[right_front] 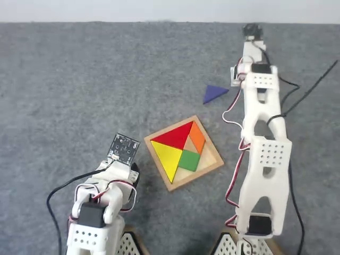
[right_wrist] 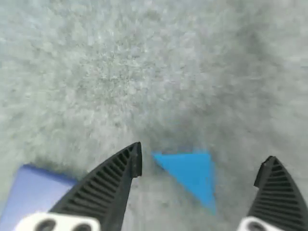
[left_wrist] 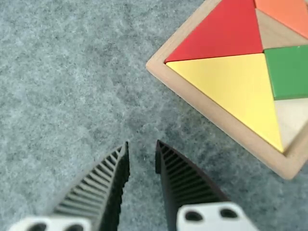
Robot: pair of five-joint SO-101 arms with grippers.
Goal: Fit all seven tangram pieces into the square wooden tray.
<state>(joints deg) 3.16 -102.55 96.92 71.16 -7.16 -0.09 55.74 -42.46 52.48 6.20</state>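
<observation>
Presently the square wooden tray (right_front: 197,172) is lying on the grey carpet (right_front: 79,79), turned corner-on between the two arms. Four pieces are sitting inside it. A red triangle (right_front: 175,136) and a yellow triangle (right_front: 167,157) are meeting edge to edge on the side nearer the left arm (right_front: 101,212). An orange piece (right_front: 197,136) is lying next to the red one, and a green square (right_front: 189,159) is touching the yellow one. Bare wood is showing in the tray bottom on two sides of the green square.

The left gripper (left_wrist: 142,144) is hovering low over the carpet just off one corner of the tray. Its jaws are standing only slightly parted, released, with carpet showing through the narrow gap.

The right arm (right_front: 263,154) is stretching out past the tray toward the far side of the table. The right gripper (right_wrist: 203,151) is hanging over the carpet with its jaws spread wide, released. A light blue triangle (right_wrist: 190,174) is lying flat on the carpet between the two fingers, apart from both. A dark blue slab (right_wrist: 29,195) is lying just outside one finger (right_wrist: 110,183), and the frame edge is cutting off its outline.

From the high view, a dark blue triangle (right_front: 214,93) is lying on the carpet outside the tray, beyond its far corner and just beside the right arm's far end.
</observation>
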